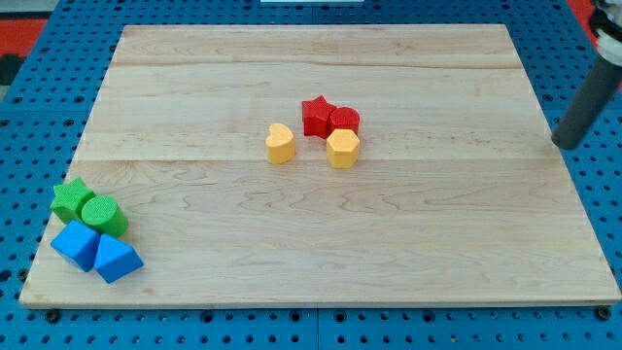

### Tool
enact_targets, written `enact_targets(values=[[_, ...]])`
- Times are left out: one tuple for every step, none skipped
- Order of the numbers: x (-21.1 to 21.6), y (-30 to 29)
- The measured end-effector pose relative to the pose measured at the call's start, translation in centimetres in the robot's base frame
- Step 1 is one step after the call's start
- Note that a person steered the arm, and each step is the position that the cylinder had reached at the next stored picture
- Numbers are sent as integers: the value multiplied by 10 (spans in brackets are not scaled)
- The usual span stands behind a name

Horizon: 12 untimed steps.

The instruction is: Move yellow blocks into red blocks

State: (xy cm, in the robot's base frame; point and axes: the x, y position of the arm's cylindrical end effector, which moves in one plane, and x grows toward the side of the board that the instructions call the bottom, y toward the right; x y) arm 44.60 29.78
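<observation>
Single view: elevated, angled down onto the wooden tabletop (321, 253) from beyond its bottom edge, facing toward the view's top; far edge narrower than near edge. Framing: moderately close, board nearly fills the frame, blue pegboard (39, 58) margin all round. Tool rod (586, 105) enters at the view's upper right, its tip (564, 143) just off the board's right edge.

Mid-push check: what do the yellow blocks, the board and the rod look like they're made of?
The yellow heart-shaped block and the yellow hexagonal block look like matte moulded plastic: uniform colour, soft edges, no grain. The pale board appears to be wood, showing plank seams and grain, unglossed. My tip ends a dark, dull rod, possibly rubber or plastic; unclear.
</observation>
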Motion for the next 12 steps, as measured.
enact_targets(values=[[20,-107],[18,-229],[-7,-254],[-2,-286],[52,-291],[46,-337],[19,-341],[10,-378],[-8,-359],[-25,-345],[7,-367],[99,-361]])
